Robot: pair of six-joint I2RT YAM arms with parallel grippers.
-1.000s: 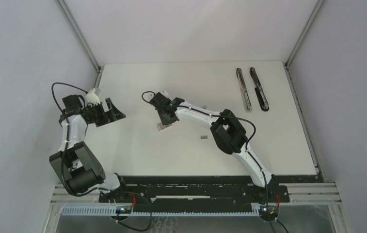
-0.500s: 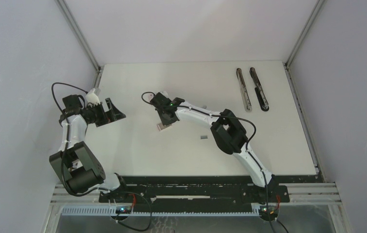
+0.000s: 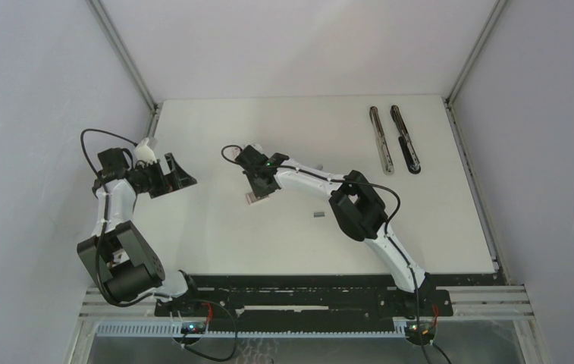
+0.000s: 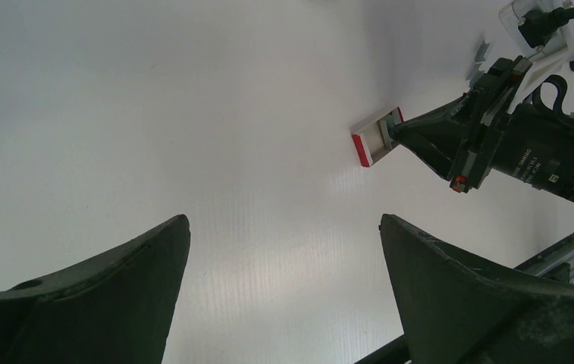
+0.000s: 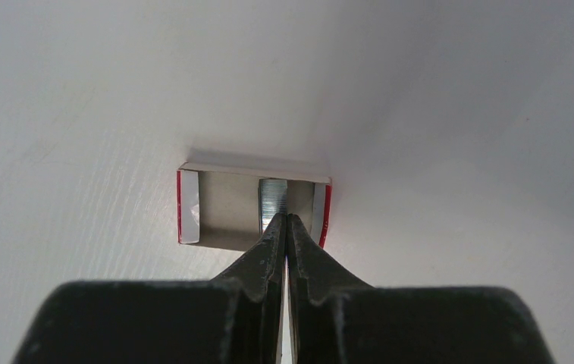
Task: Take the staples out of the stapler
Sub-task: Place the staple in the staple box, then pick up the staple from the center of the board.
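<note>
While the left gripper [image 4: 283,221] gapes wide, right gripper [image 5: 285,218] pressed together, tips at staples [image 5: 272,194] inside small box [image 5: 223,205].

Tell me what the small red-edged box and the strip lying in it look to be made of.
The box: most likely thin cardboard, with a matte grey inside, red printed outer sides and thin folded walls. The strip of staples: apparently metal, with a bright silvery sheen and fine ridges running across it, as joined staples would show.

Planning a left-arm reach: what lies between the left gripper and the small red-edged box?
Nothing: bare table separates left gripper from box, per left wrist view.
</note>
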